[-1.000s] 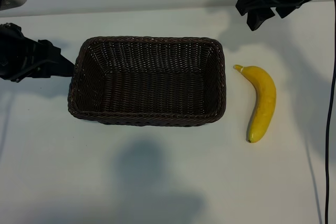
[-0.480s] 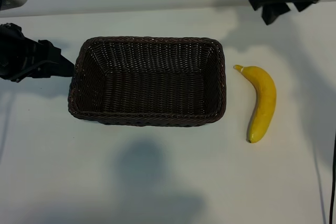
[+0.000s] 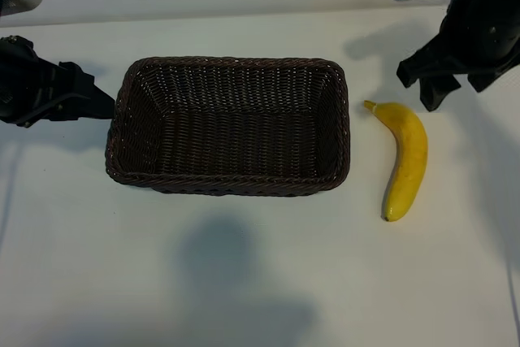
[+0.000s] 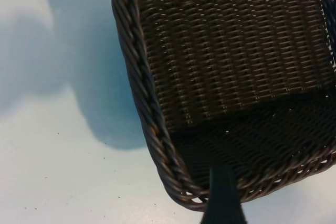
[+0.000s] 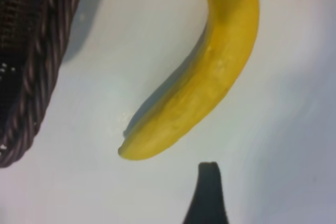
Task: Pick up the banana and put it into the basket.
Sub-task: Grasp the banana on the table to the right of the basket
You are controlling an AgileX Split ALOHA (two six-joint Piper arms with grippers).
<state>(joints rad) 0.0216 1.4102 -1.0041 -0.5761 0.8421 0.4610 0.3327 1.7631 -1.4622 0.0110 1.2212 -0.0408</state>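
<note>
Banana: lying free on the tabletop, just beside the basket's right-hand short wall but not touching it; its stem tip is pointing toward the far edge of the exterior view and its curve is bowing away from the basket. Nothing is gripping it.

Basket: sitting upright in the middle of the tabletop, with nothing visible inside, its long sides running across the view. Its open mouth is leaving a broad, low-walled target, so the fruit probably needs only a short sideways carry.

Right pincer: hanging just beyond the stem end of the banana, pointing down, fingers spread and holding nothing. In the right wrist view one dark fingertip is standing clear of the fruit, with bare tabletop between them. The wide spread is presumably there to straddle the banana across its width.

Left pincer: waiting at the basket's left short wall, fingers spread and empty; whether it is touching the wicker cannot be told. Its wrist view is looking down into the weave. It is apparently idle here.

Stage: approach under way; grasp not yet made.

Risk: a smooth, curved fruit may be rolling aside if pinched off-centre.
</note>
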